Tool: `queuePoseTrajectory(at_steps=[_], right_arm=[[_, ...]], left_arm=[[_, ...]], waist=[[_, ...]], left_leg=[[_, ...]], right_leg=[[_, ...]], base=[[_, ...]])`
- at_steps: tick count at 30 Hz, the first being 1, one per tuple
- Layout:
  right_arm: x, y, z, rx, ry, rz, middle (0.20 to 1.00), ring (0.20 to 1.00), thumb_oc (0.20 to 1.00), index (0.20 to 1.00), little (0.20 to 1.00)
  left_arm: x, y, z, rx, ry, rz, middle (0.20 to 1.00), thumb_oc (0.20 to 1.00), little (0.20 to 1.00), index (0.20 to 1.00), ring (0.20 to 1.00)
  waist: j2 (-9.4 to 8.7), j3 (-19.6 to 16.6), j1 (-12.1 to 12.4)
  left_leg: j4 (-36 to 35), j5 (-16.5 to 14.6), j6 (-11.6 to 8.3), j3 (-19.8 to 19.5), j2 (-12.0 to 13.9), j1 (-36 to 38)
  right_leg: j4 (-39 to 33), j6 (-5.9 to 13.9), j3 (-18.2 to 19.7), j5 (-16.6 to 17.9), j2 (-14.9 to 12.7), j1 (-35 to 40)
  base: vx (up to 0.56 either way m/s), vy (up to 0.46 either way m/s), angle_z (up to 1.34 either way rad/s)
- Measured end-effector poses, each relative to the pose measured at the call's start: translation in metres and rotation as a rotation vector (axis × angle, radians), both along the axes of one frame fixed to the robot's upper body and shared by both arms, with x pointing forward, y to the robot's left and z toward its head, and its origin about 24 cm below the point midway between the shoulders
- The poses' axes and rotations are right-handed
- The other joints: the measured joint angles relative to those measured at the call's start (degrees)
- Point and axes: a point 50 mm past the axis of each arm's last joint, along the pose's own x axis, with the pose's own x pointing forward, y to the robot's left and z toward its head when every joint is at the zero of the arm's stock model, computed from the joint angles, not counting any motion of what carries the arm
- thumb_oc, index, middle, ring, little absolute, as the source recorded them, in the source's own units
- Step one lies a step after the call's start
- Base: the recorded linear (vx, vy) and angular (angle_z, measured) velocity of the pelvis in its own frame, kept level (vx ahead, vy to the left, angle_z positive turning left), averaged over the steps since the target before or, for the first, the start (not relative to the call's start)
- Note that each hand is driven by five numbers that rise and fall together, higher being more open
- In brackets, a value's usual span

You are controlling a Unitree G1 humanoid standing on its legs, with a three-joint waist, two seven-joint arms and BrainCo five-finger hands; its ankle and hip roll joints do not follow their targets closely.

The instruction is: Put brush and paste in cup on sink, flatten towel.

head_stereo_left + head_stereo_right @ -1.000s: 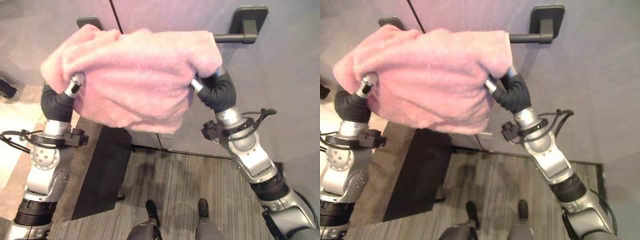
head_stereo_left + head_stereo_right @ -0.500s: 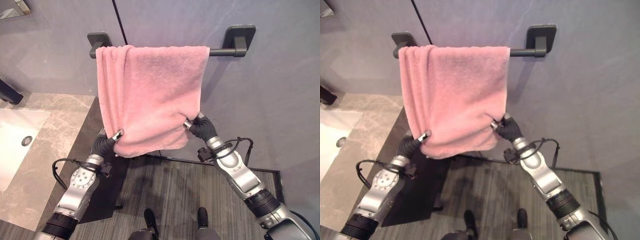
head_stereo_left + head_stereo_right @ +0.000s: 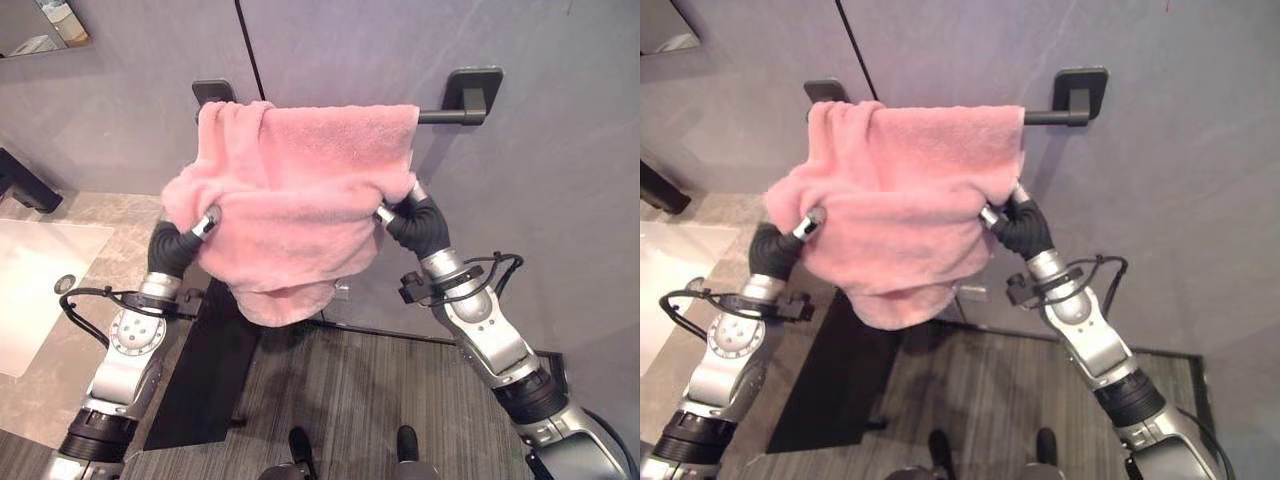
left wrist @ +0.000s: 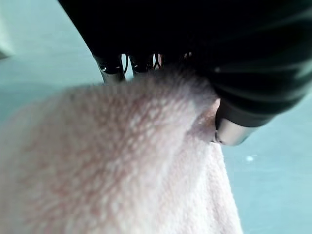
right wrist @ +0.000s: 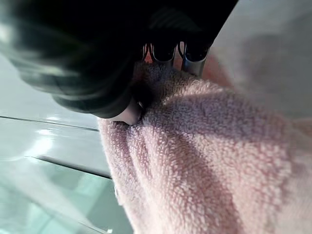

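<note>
Two hands, left hand (image 3: 190,238) and right hand (image 3: 405,212), each pinching pink towel (image 3: 300,200) lifted below dark wall bar (image 3: 445,117); sink (image 3: 40,290) left

One towel (image 3: 300,200), one rail (image 3: 445,117) (wall-mounted), one sink (image 3: 40,290).

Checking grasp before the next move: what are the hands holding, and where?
The pink towel: left hand pinches its left edge, right hand its right edge; its top hangs over the towel bar.

Soft, even light; the towel (image 3: 295,200) casts a faint shadow on the wall (image 3: 560,150). Wrist views blur up close.
</note>
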Motion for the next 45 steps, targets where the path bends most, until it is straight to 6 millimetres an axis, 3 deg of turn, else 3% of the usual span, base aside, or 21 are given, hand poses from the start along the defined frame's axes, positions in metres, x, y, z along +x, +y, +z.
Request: queuePoseTrajectory(at_steps=[5, 14, 19, 22, 32, 38, 39, 40, 41, 42, 45], right_arm=[[-0.008, -0.003, 0.016, 0.051, -0.084, 0.000, 0.200, 0.200, 0.200, 0.200, 0.200], [-0.009, -0.006, 0.011, 0.049, -0.068, -0.013, 0.200, 0.200, 0.200, 0.200, 0.200], [-0.009, -0.008, 0.005, 0.055, -0.044, -0.017, 0.200, 0.200, 0.200, 0.200, 0.200], [-0.008, -0.008, -0.005, 0.067, 0.014, -0.011, 0.200, 0.200, 0.200, 0.200, 0.200], [-0.001, -0.007, -0.033, 0.036, 0.134, -0.027, 0.200, 0.200, 0.200, 0.200, 0.200], [0.000, -0.007, -0.043, 0.020, 0.177, -0.029, 0.200, 0.200, 0.200, 0.200, 0.200], [0.000, -0.007, -0.043, 0.017, 0.178, -0.026, 0.256, 0.256, 0.256, 0.256, 0.256], [0.001, -0.007, -0.045, 0.012, 0.185, -0.025, 0.501, 0.501, 0.501, 0.501, 0.501], [0.001, -0.007, -0.045, 0.009, 0.189, -0.025, 0.658, 0.658, 0.658, 0.658, 0.658], [0.001, -0.005, -0.048, 0.000, 0.206, -0.022, 1.000, 1.000, 1.000, 1.000, 1.000], [0.001, -0.006, -0.052, -0.005, 0.223, -0.029, 1.000, 1.000, 1.000, 1.000, 1.000]], left_arm=[[-0.006, -0.007, 0.017, -0.018, -0.095, -0.029, 0.200, 0.200, 0.200, 0.200, 0.200], [-0.006, -0.009, 0.013, -0.028, -0.080, -0.039, 0.200, 0.200, 0.200, 0.200, 0.200], [-0.005, -0.014, 0.001, -0.056, -0.039, -0.052, 0.200, 0.200, 0.200, 0.200, 0.200], [0.000, -0.016, -0.018, -0.047, 0.050, -0.059, 0.200, 0.200, 0.200, 0.200, 0.200], [0.005, -0.019, -0.054, -0.073, 0.208, -0.049, 0.200, 0.200, 0.200, 0.200, 0.200], [0.003, -0.017, -0.065, -0.065, 0.259, -0.045, 0.200, 0.200, 0.200, 0.200, 0.200], [0.003, -0.017, -0.065, -0.065, 0.261, -0.046, 0.200, 0.200, 0.200, 0.200, 0.200], [0.003, -0.016, -0.068, -0.067, 0.271, -0.041, 0.200, 0.200, 0.200, 0.200, 0.200], [0.004, -0.016, -0.069, -0.066, 0.277, -0.040, 0.200, 0.200, 0.200, 0.200, 0.200], [0.004, -0.014, -0.074, -0.068, 0.300, -0.029, 0.200, 0.200, 0.200, 0.200, 0.200], [0.004, -0.013, -0.080, -0.078, 0.326, -0.017, 0.200, 0.200, 0.200, 0.200, 0.200]], waist=[[0.43, -0.3, -0.1], [1.02, -0.7, -0.5], [1.05, -0.7, -0.9], [1.07, -0.7, -1.5], [1.30, -0.9, -1.7], [1.30, -0.9, -1.7], [1.33, -0.9, -1.7], [1.41, -1.0, -1.7], [1.44, -1.0, -1.7], [1.63, -1.1, -1.7], [1.79, -1.2, -1.7]], left_leg=[[0.0, -0.1, 0.02, 0.7, 0.0, 0.2], [0.0, -0.3, -0.08, 1.5, 0.0, 0.0], [0.0, -0.2, -0.07, 1.5, 0.0, 0.0], [0.0, -0.2, -0.07, 1.4, 0.0, -0.1], [0.0, -0.3, -0.06, 1.5, 0.0, -0.2], [0.0, -0.3, -0.04, 1.4, 0.0, -0.2], [0.0, -0.3, -0.04, 1.4, 0.0, -0.3], [0.0, -0.3, -0.04, 1.4, 0.0, -0.2], [0.0, -0.3, -0.04, 1.4, 0.0, -0.2], [0.0, -0.3, -0.04, 1.4, 0.0, -0.3], [0.0, -0.3, -0.04, 1.4, 0.1, -0.3]], right_leg=[[0.0, 0.01, 0.6, 0.0, 0.0, -0.2], [0.0, 0.01, 1.4, 0.0, 0.0, -0.9], [0.0, 0.02, 1.5, 0.1, 0.0, -1.0], [0.0, 0.02, 1.4, 0.1, 0.0, -1.0], [0.0, 0.01, 1.5, 0.0, 0.0, -1.1], [0.0, 0.01, 1.4, 0.0, 0.0, -1.1], [0.0, 0.01, 1.4, 0.0, 0.0, -1.1], [0.0, 0.01, 1.4, 0.0, 0.0, -1.1], [0.0, 0.01, 1.4, 0.0, 0.0, -1.1], [0.0, 0.01, 1.4, 0.0, 0.0, -1.2], [0.0, 0.01, 1.3, 0.0, 0.1, -1.2]], base=[[0.00, 0.001, -0.05], [-0.01, -0.008, -0.04], [0.00, 0.000, 0.00], [0.00, 0.000, 0.00], [0.00, 0.000, 0.00], [0.00, 0.000, 0.00], [0.00, 0.000, 0.00], [0.00, 0.000, 0.00], [0.00, 0.000, 0.00], [0.00, 0.000, 0.00], [0.00, 0.000, 0.00]])
